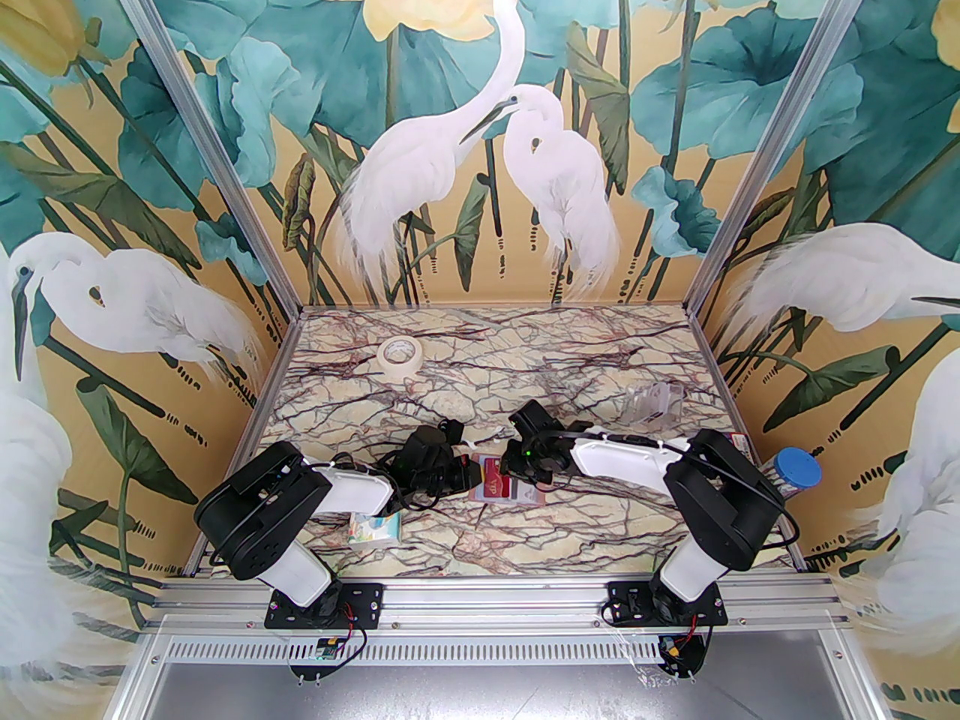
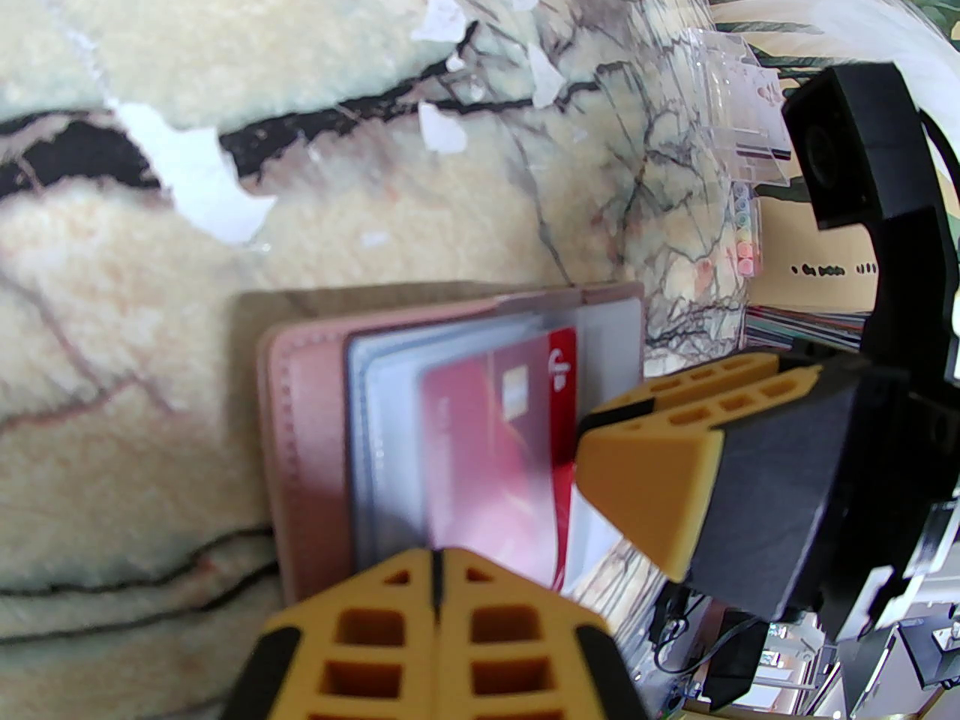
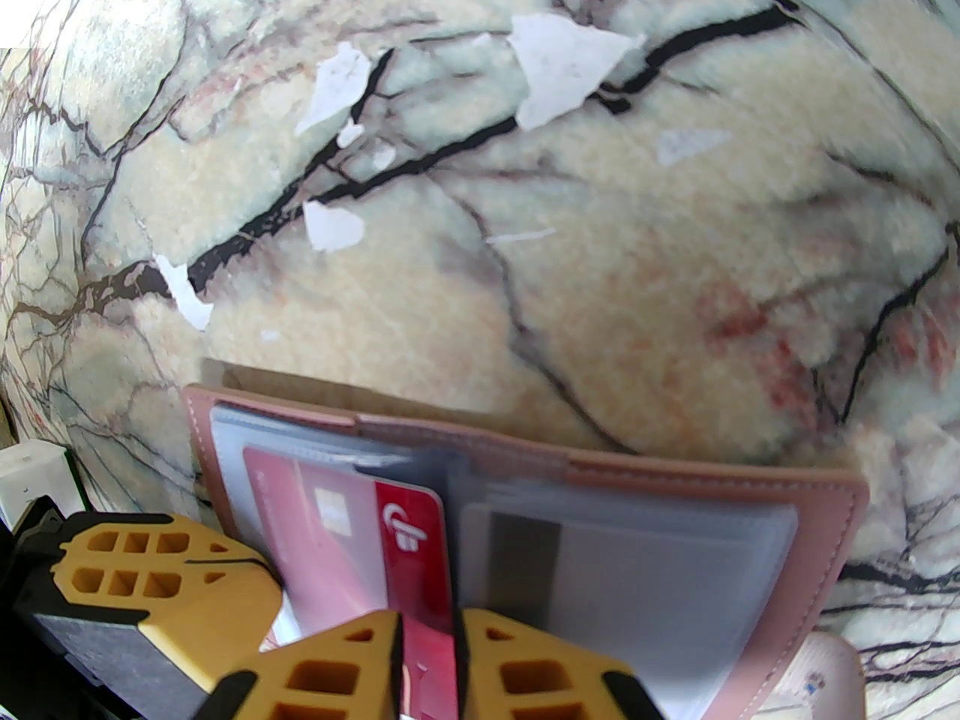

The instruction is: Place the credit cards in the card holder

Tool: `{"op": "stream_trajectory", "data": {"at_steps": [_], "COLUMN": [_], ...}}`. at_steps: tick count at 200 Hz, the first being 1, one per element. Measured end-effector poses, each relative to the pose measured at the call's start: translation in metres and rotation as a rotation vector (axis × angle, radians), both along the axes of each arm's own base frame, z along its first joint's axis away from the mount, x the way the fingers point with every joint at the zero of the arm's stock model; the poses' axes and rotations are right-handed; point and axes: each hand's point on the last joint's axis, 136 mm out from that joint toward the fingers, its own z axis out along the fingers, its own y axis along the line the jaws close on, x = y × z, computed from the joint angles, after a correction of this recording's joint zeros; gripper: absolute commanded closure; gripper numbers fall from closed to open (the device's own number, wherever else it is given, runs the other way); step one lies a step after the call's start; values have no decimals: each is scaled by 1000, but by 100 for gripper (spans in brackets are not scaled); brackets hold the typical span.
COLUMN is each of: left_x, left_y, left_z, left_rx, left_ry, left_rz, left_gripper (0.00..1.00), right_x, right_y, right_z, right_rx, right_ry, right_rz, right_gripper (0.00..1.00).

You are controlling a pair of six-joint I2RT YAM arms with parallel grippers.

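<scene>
The pink card holder (image 1: 525,498) lies open on the marble table between both grippers. A red credit card (image 3: 337,529) sits in a clear sleeve of its left half (image 2: 307,417). A grey-white card with a dark stripe (image 3: 637,567) fills a sleeve on the right half. My right gripper (image 3: 427,657) hovers over the holder's middle, its jaws a small gap apart around the red card's edge. My left gripper (image 2: 436,574) is shut, with its tips over the holder's edge and nothing visibly between them. Its fingers (image 3: 150,574) sit by the holder's left side.
A roll of tape (image 1: 397,357) stands at the back left, a clear plastic box (image 1: 651,402) at the back right. A blue-lidded jar (image 1: 795,471) is by the right wall. A printed tissue pack (image 1: 375,529) lies under the left arm. White scuffed patches mark the tabletop.
</scene>
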Motion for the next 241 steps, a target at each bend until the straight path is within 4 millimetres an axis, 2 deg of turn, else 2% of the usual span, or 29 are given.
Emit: {"op": "stream_trajectory", "data": {"at_steps": [107, 149, 199, 241], "left_x": [0, 0, -3, -6], "left_y": [0, 0, 2, 9], "left_z": [0, 0, 2, 11], "left_rx": [0, -2, 8, 29], "left_ry": [0, -2, 6, -1], "left_rz": [-1, 0, -2, 8], "left_gripper": [97, 94, 87, 83], "right_x": [-1, -2, -2, -2], "right_y": [4, 14, 14, 12], "right_z": [0, 4, 6, 12], "right_rx": [19, 64, 63, 65], "right_ry": [12, 15, 10, 1], "right_rz": [-1, 7, 6, 4], "right_gripper": [81, 81, 81, 80]}}
